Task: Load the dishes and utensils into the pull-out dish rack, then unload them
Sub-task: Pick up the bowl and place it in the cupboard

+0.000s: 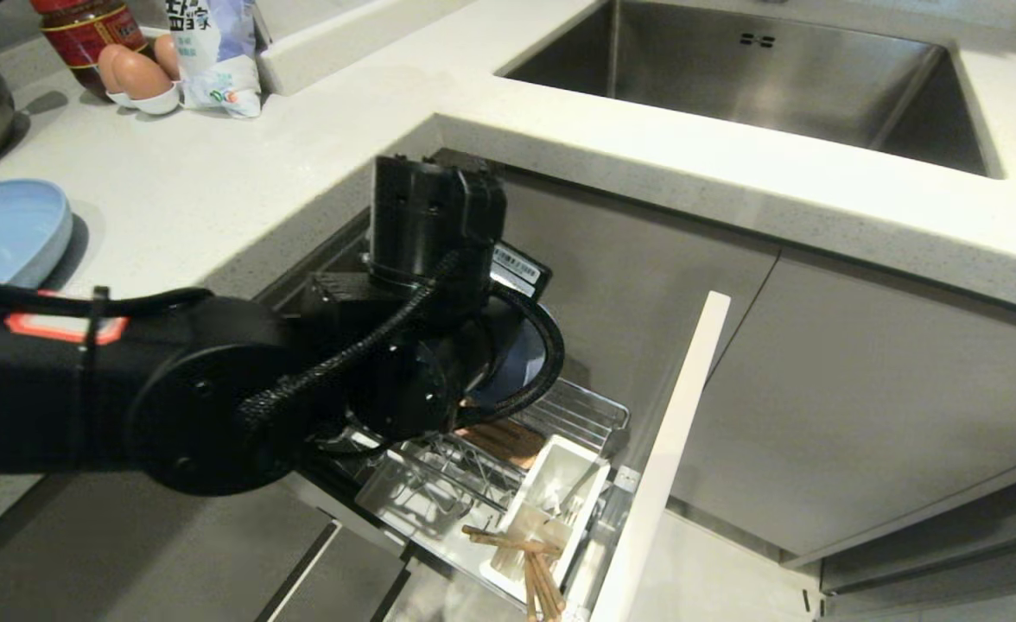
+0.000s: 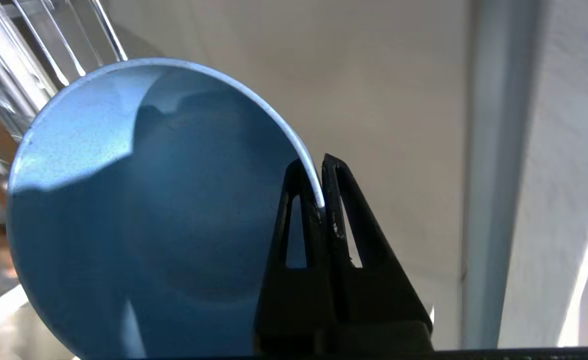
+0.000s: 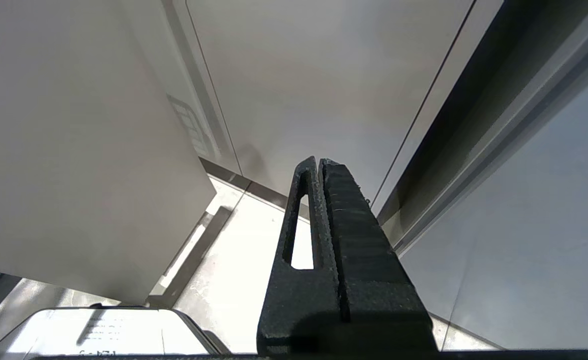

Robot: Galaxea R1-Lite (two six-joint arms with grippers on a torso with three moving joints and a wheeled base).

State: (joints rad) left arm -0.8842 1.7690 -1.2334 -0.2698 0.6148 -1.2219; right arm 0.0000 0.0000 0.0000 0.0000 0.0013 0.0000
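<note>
My left end effector [image 2: 322,182] is pinched shut on the rim of the blue plate [image 2: 149,220], the dish rack [image 1: 508,471] below it; my right end effector [image 3: 319,167] is closed, empty.

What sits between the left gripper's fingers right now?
The rim of the light-blue plate: the left gripper is pinched shut on its edge, seen in the left wrist view.

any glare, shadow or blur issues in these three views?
Head view: the left arm's dark bulk hides most of the plate; the countertop is evenly lit. Left wrist view: the left gripper casts a shadow over the plate, and the rack wires smear out of focus. Right wrist view: the floor blows out white beside the right gripper.
</note>
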